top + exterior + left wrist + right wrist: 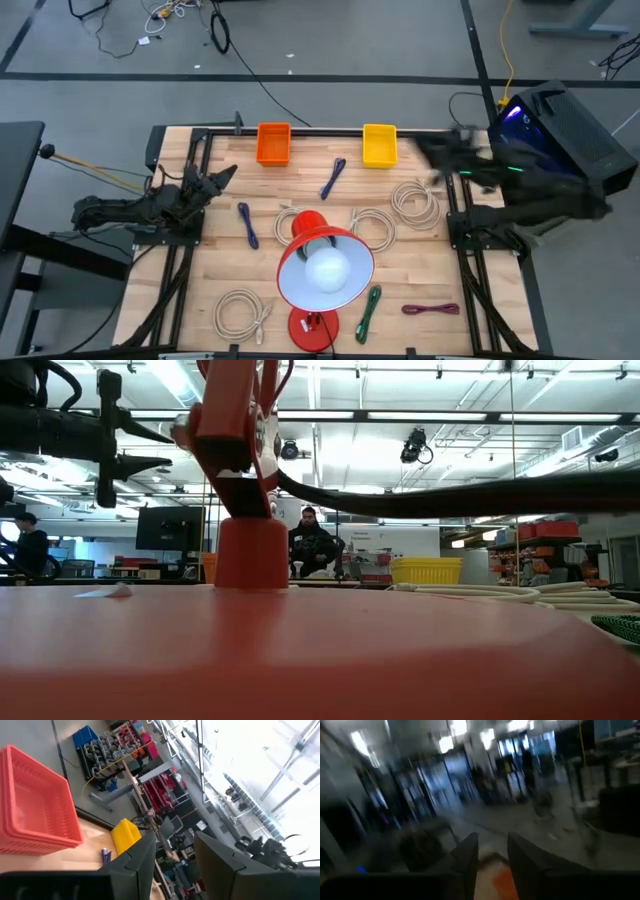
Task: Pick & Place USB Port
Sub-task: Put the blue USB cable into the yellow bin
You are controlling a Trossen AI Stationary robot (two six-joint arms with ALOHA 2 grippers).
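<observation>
Several cables lie flat on the wooden table in the high view: a blue one (333,178), another blue one (247,225), white coils (415,201) (371,226) (243,312), a green one (370,310) and a maroon one (430,310). My left gripper (222,176) (175,842) hovers open over the table's left side, pointing toward the far bins. My right gripper (440,152) (492,845) is raised near the far right corner beside the yellow bin, blurred, its fingers apart. Neither gripper holds anything.
An orange bin (273,143) (35,810) and a yellow bin (379,145) (125,835) stand at the far edge. A red desk lamp (325,270) (245,480) stands in the middle near the near edge, its shade over the cables. A person (312,545) sits beyond the table.
</observation>
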